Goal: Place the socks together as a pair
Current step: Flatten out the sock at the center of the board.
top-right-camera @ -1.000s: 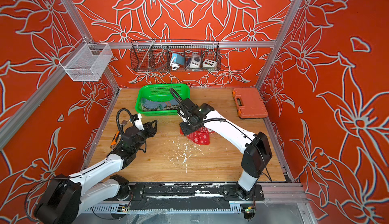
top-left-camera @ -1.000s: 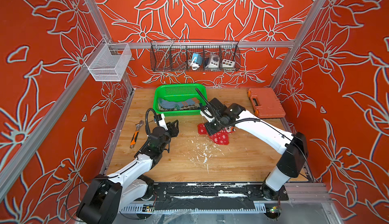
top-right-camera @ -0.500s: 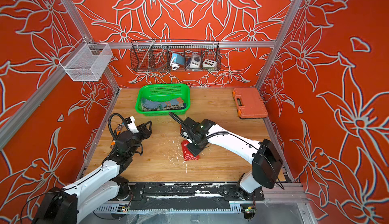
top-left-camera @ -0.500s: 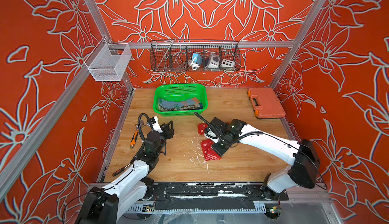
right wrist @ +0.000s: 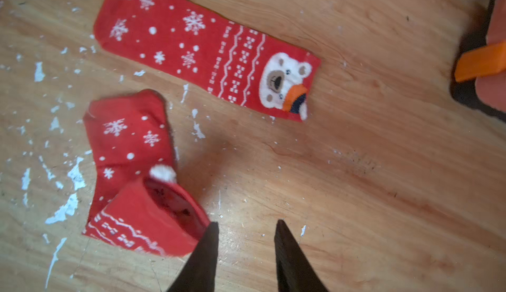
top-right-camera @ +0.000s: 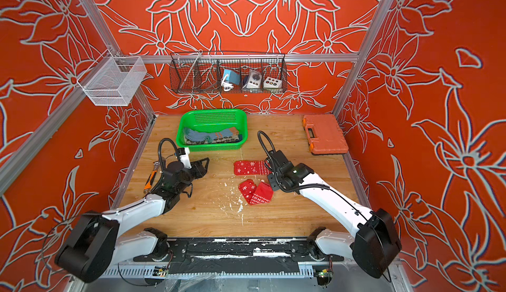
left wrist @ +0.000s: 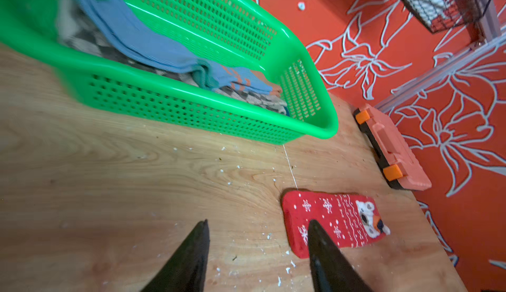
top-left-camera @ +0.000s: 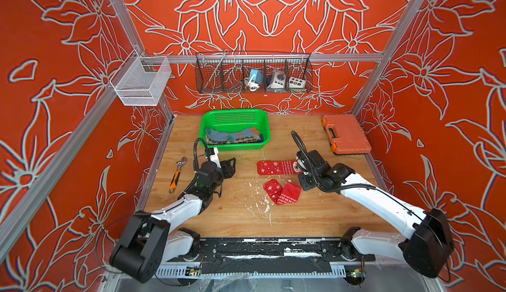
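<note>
My right gripper [right wrist: 245,223] is spread and empty, one tip just beside the cuff of the crumpled red sock [top-left-camera: 282,194], right of centre in both top views. The flat red sock [top-left-camera: 275,167] lies just above it, apart. Pulling away could snag the cuff and drag it farther off. My left gripper [left wrist: 257,222] is spread and empty too.

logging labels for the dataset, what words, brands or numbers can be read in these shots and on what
No readable text in any view.
flat red sock: snowflakes, patterned bands, a bear face; no letters.
folded red sock: snowflakes and bands; no letters.
orange case: no print can be made out.
wrench: any marking too small to read.
white box in the wire rack: dots only, no legible label.
</note>
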Robot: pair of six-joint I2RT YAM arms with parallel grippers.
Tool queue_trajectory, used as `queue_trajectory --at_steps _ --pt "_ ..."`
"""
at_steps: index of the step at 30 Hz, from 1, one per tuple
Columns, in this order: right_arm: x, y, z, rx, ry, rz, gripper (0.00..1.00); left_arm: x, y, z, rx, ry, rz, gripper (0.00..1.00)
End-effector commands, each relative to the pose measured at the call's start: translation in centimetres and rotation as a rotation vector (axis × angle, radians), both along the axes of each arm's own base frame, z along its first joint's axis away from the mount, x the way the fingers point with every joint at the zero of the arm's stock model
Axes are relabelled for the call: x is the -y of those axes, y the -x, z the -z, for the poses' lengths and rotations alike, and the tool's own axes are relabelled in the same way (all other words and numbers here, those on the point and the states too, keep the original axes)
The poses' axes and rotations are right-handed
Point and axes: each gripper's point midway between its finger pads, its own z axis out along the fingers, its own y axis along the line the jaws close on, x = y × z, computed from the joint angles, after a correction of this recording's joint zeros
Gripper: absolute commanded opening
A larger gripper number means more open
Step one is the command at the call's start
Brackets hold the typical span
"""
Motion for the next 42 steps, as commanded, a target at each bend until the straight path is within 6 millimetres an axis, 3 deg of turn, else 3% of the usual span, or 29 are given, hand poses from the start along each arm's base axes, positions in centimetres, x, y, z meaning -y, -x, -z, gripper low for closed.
queue_trajectory --at_steps 1,5,9,17,24,30,32,36,38,42 --pt "0.2 -1.0 -0.9 0.087 -0.071 0.043 0.38 3.7 -0.4 -0.5 -0.014 0.003 0.144 0.56" --pt "0.5 -0.8 -1.9 0.109 -0.125 0.059 0.45 6.5 -0.5 -0.1 -0.097 -0.027 0.246 0.56" --pt "0.4 -0.4 -1.4 0.052 -0.19 0.071 0.46 9.6 0.5 0.6 -0.187 -0.062 0.4 0.55" --pt "-1.9 0.7 -0.1 -0.147 -0.332 0.022 0.45 13.9 3.8 6.6 -0.463 -0.215 0.639 0.55" --pt "-2.7 1.3 0.5 -0.214 -0.347 -0.015 0.43 16.1 5.7 10.1 -0.569 -0.311 0.718 0.53" --pt "-2.8 1.6 0.8 -0.231 -0.356 -0.026 0.43 16.8 4.9 12.2 -0.589 -0.371 0.663 0.5" --pt "-2.8 1.8 0.7 -0.232 -0.358 -0.031 0.43 16.8 4.8 12.7 -0.602 -0.376 0.653 0.42" --pt "-2.5 2.0 0.2 -0.214 -0.362 -0.03 0.41 17.3 4.9 11.8 -0.585 -0.346 0.656 0.13" --pt "-2.3 1.8 -0.4 -0.192 -0.369 -0.025 0.39 17.8 4.8 10.1 -0.552 -0.306 0.656 0.02" --pt "-1.9 1.3 -2.0 -0.136 -0.397 -0.009 0.37 19.2 4.4 4.8 -0.44 -0.211 0.658 0.0"
